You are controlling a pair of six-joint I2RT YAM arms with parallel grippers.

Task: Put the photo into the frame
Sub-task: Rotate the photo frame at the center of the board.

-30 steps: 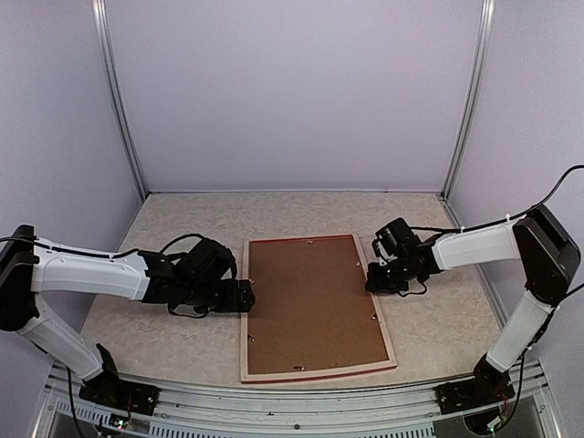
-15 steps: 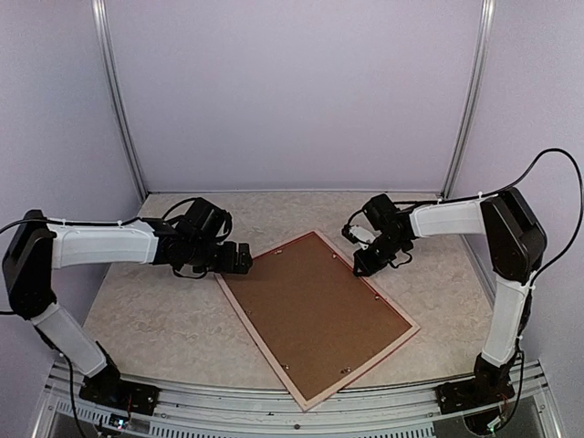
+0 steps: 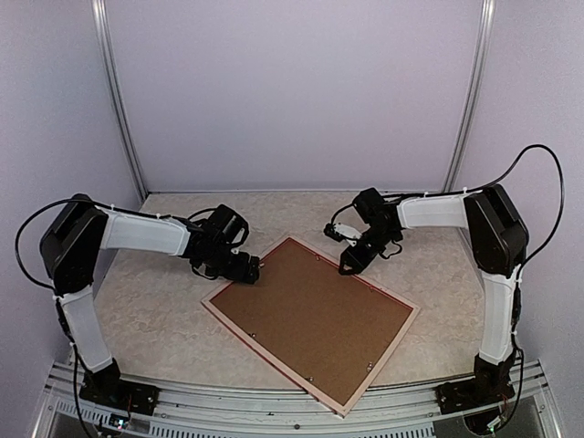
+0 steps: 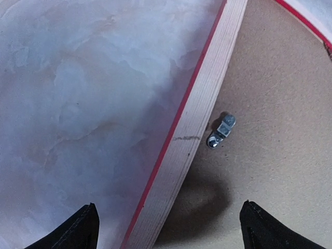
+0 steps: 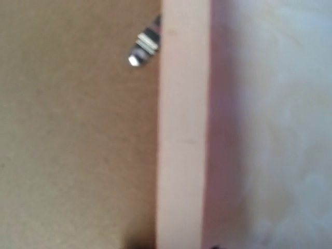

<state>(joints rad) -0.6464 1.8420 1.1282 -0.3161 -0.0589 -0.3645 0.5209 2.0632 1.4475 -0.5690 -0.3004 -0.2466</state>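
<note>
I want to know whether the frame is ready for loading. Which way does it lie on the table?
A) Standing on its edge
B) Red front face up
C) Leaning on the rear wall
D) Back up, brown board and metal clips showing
D: the frame lies flat with its brown backing board facing up, and a metal clip sits beside the pale wood edge.

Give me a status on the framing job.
Looks done: the frame lies face down with the backing board in it, a clip on the board. In hand: the open left tool straddles one rim; the right tool is at another, grip unclear. Left: the photo is not in view, so whether it is under the board cannot be told.
</note>
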